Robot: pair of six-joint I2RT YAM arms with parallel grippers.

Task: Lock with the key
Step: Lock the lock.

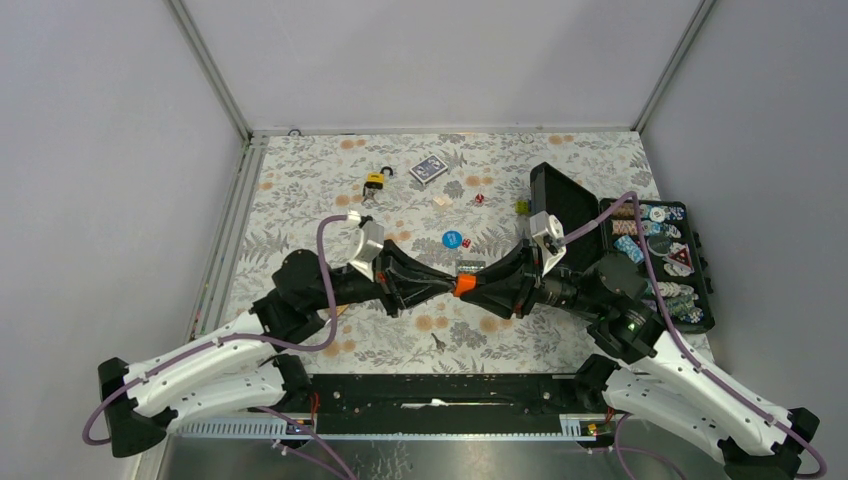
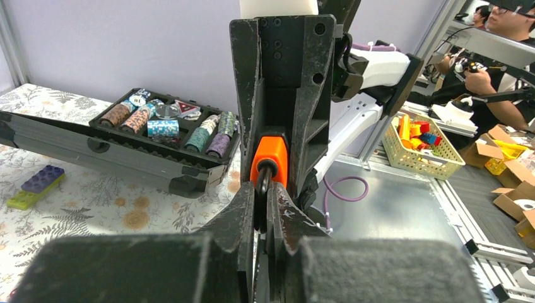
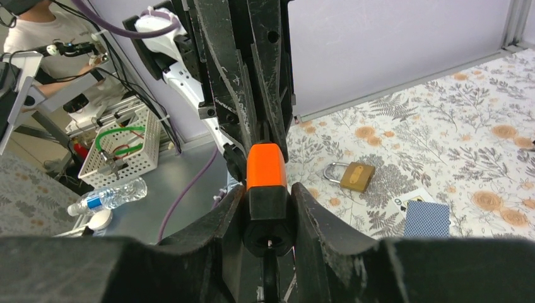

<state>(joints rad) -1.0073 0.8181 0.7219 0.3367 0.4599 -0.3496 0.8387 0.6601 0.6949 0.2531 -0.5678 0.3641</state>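
Observation:
An orange padlock [image 1: 463, 285] hangs in the air over the middle of the table, held between both grippers. My left gripper [image 1: 443, 284] [image 2: 260, 211] is shut on its black shackle [image 2: 264, 180]. My right gripper [image 1: 483, 289] [image 3: 267, 202] is shut on the black lower end of the lock body [image 3: 265, 165], fingers on both sides. The keyhole faces the right wrist camera. A thin black piece [image 3: 270, 278] stands at the keyhole; I cannot tell for sure that it is the key.
A brass padlock [image 1: 375, 181] [image 3: 353, 175] lies at the back left, with a blue card deck [image 1: 428, 169] beside it. An open poker chip case [image 1: 700, 300] with its black lid [image 1: 560, 205] stands at the right. A blue chip [image 1: 452, 239], dice and toy bricks [image 2: 35, 186] are scattered around.

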